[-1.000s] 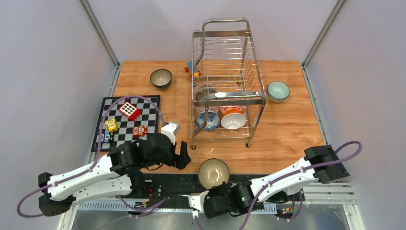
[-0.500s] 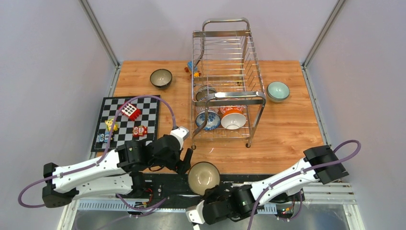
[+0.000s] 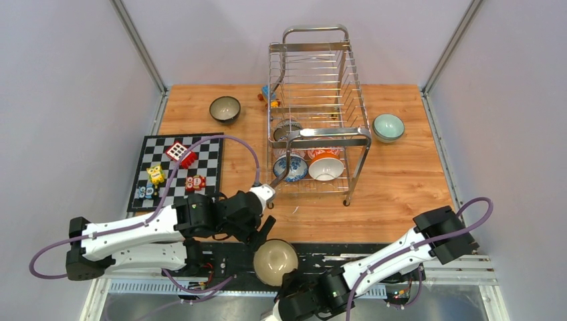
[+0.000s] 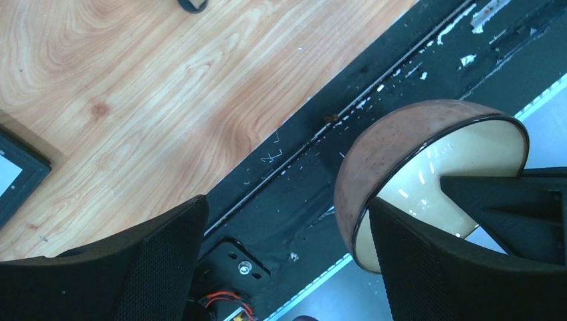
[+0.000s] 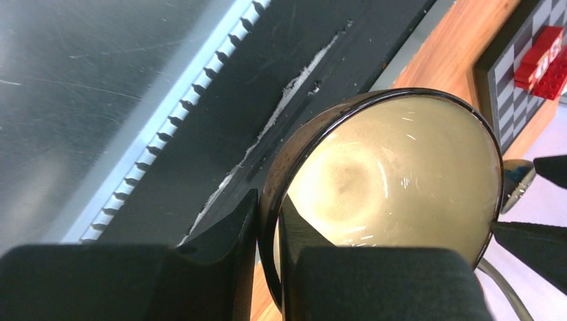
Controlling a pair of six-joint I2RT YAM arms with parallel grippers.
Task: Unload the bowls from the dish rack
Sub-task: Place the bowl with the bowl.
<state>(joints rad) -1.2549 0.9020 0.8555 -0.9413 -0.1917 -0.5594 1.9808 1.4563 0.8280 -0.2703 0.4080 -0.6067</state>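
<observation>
Right hand [image 5: 271, 231] clenched on rim of speckled brown bowl [image 3: 275, 262], left hand [image 3: 263, 231] released just beside it, dish rack [image 3: 314, 47] beyond, chequered board [image 3: 207, 144] to the left.

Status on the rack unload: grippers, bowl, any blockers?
Right gripper shut on brown bowl rim, over table's near edge. Left gripper open, beside that bowl. Dish rack holds more bowls. Nothing blocking.
</observation>
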